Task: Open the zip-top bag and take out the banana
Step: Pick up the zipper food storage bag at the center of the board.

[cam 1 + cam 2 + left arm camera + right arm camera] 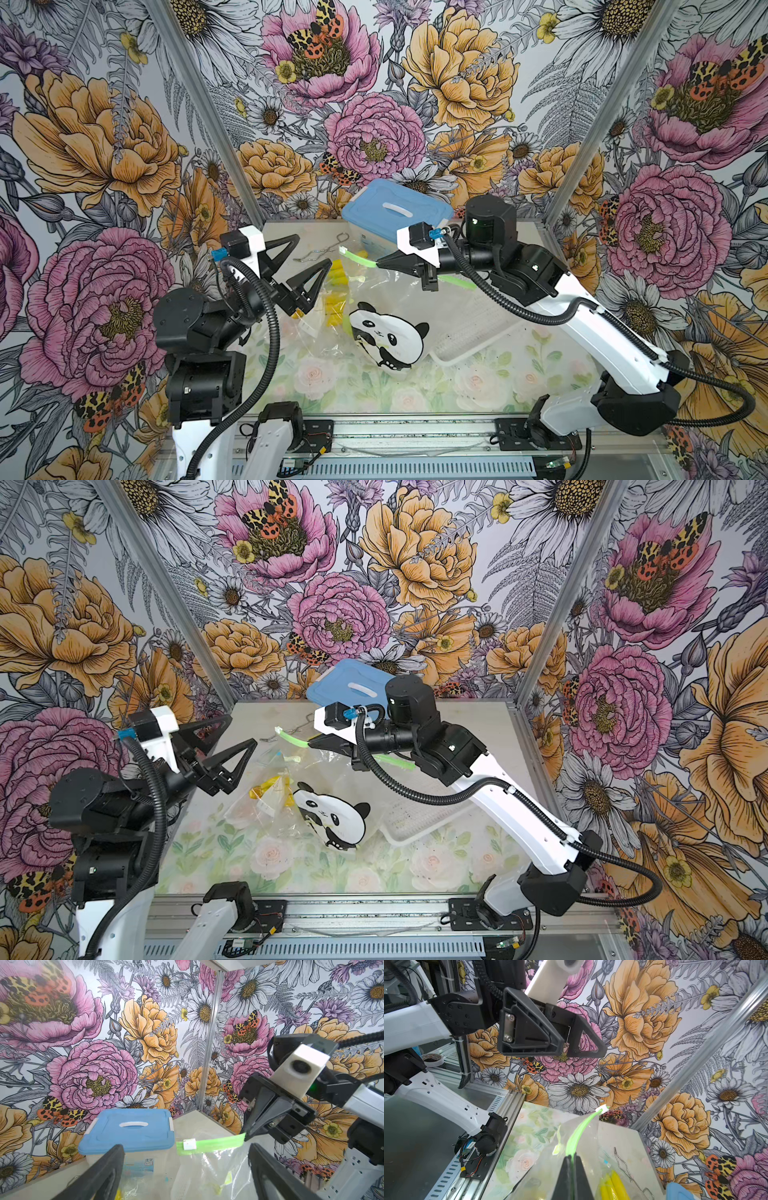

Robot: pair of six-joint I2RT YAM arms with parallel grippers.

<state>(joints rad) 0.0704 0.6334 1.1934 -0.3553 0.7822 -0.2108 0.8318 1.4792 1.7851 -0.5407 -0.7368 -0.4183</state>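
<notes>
Facing the open left pincer [314, 249], the white plastic slider [189, 1144] was borne on a green zip strip [218, 1142] clamped by the right pincer [246, 1136].

My right gripper [572, 1156] pinches the green zip strip [577, 1132] of a clear bag [542, 1167], the white slider [602, 1108] at the strip's far end. A yellow banana [612, 1186] shows through the plastic. My left gripper [583, 1051] hangs above, jaws apart.
</notes>
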